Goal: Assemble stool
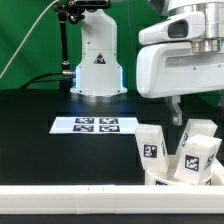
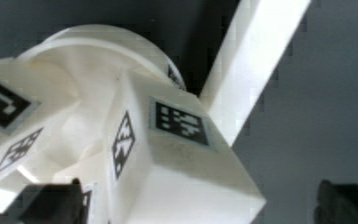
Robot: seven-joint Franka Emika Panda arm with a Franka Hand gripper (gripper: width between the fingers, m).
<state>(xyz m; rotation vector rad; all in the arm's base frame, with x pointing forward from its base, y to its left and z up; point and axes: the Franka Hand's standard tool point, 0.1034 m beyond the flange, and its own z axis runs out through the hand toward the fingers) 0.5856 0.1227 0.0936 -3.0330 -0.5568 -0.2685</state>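
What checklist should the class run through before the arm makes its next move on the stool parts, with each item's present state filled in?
1. End effector above the stool parts: ok, it hangs over them at the exterior view's right.
2. End effector open or shut: open; the fingertips show well apart at the wrist picture's edge.
3. A leg held: not ok, nothing sits between the fingers.
4. Legs in reach below: ok, the nearest leg fills the wrist view.
5. Seat position: at the exterior view's lower right, its rim shows beneath the legs.
6. Marker board clear of the arm: ok, it lies flat, apart from the parts.
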